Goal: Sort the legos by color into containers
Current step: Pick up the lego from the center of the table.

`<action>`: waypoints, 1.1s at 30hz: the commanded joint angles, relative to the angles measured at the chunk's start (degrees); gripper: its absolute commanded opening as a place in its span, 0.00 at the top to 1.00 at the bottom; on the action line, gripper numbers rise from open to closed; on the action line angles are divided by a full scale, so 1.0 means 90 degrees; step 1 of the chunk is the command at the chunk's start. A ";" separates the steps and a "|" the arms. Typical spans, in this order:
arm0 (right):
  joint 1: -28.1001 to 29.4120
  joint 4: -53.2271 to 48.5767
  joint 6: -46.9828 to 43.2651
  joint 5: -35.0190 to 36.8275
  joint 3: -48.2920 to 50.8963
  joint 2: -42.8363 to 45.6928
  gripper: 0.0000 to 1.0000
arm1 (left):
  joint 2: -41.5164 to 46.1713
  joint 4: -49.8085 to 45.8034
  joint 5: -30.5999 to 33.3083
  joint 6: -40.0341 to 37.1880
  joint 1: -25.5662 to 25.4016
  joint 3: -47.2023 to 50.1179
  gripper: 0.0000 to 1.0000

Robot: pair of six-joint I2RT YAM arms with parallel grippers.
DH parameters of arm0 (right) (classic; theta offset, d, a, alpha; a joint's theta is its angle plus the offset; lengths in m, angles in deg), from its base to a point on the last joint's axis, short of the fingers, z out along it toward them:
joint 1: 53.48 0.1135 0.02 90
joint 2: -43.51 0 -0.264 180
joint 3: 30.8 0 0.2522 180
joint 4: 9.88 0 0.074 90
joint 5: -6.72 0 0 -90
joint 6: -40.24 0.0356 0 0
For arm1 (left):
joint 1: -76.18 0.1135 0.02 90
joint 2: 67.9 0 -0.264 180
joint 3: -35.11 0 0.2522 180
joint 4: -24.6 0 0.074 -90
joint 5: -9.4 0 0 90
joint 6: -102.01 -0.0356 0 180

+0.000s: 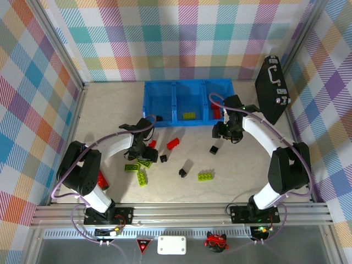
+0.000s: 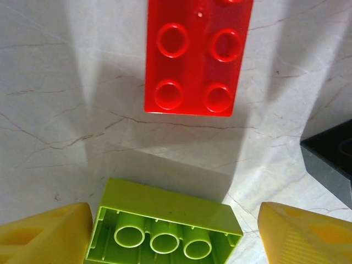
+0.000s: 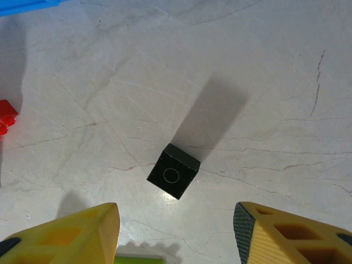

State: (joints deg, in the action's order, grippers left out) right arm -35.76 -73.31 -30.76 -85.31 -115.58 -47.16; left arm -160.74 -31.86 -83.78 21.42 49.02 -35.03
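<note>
Three joined blue containers (image 1: 187, 88) stand at the back, with a black, a lime and a red lego in them. Loose legos lie in the middle of the table. My left gripper (image 1: 144, 155) (image 2: 173, 220) is open and low over a lime lego (image 2: 165, 225) that lies with its hollow side toward the camera. That lego rests against the left finger (image 2: 47, 234), with a gap to the right one. Just ahead lies a red lego (image 2: 198, 55), and a black one (image 2: 330, 159) sits at the right edge. My right gripper (image 1: 221, 135) (image 3: 176, 214) hangs open above a small black lego (image 3: 173, 170) (image 1: 214, 148).
A black handled case (image 1: 272, 88) leans at the back right. More lime legos (image 1: 206, 176) and a black one (image 1: 182, 171) lie nearer the front. A red cylinder (image 1: 103, 180) sits beside the left arm. A red piece (image 3: 5, 116) shows at the left edge of the right wrist view.
</note>
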 commanded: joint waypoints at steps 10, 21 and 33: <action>0.0030 -0.0214 -0.0064 0.0079 0.0108 0.0343 0.41 | -0.0108 -0.0236 -0.0043 0.0097 -0.0303 0.0200 0.27; 0.0026 -0.0253 -0.0018 0.0127 0.0230 0.0563 0.41 | 0.0149 -0.0448 0.0172 0.0049 -0.0332 -0.0092 0.37; 0.0028 -0.0213 0.0023 0.0254 0.0352 0.0814 0.42 | 0.0449 -0.0954 0.0105 0.0029 -0.0332 -0.0952 0.38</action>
State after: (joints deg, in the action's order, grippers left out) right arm -35.76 -74.27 -30.71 -83.69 -113.14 -41.39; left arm -159.06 -37.37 -82.64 21.61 46.62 -40.12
